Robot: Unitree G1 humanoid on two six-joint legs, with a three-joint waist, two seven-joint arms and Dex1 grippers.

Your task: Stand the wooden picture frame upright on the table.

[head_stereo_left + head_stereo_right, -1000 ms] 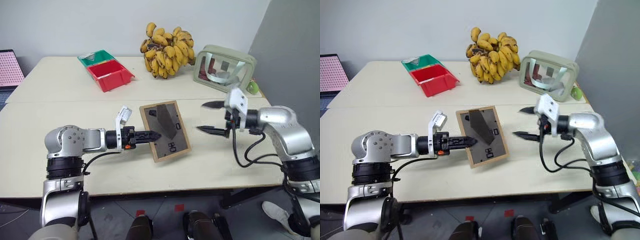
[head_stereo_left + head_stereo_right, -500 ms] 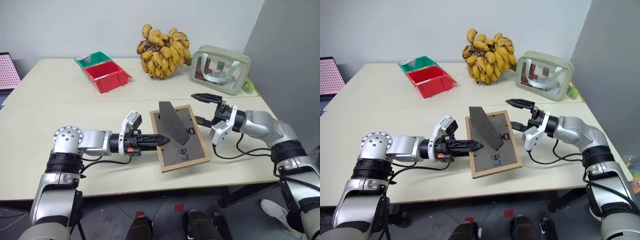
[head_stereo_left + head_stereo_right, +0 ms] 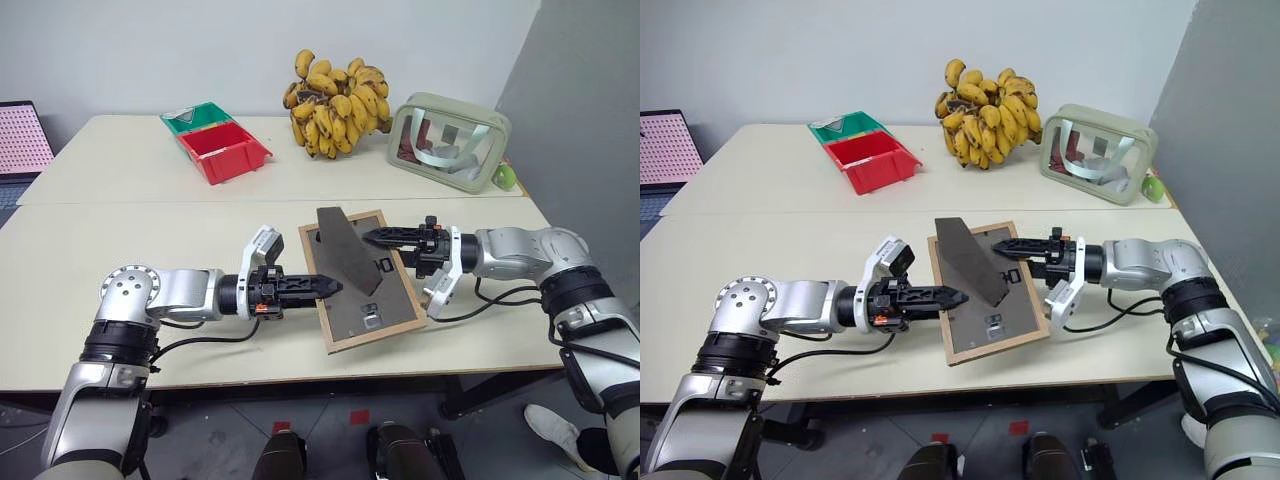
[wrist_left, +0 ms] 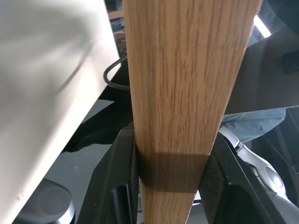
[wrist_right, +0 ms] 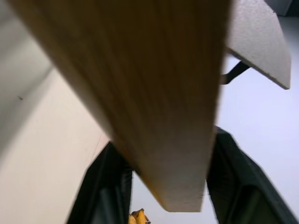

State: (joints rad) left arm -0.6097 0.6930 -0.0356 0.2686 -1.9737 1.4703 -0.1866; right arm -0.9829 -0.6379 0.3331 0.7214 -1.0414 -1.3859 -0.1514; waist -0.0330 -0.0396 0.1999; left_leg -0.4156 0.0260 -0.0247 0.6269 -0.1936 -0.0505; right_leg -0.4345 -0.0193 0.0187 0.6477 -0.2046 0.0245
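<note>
Your right gripper [image 3: 372,238] swung in from well off to the side and rolled over, and now its fingers [image 5: 112,186] have closed onto the right edge of the picture frame [image 3: 362,300]. The frame itself drifted a bit toward you and tipped flatter, back side up, with the stand flap [image 3: 345,252] poking out more.

Light-wood picture frame [image 3: 364,285] with dark brown back and black marks; cream surface [image 3: 150,230]. Far off: yellow bananas [image 3: 335,100], red bin [image 3: 225,152], green bin [image 3: 192,114], pale-green-edged clear pouch [image 3: 450,140].
</note>
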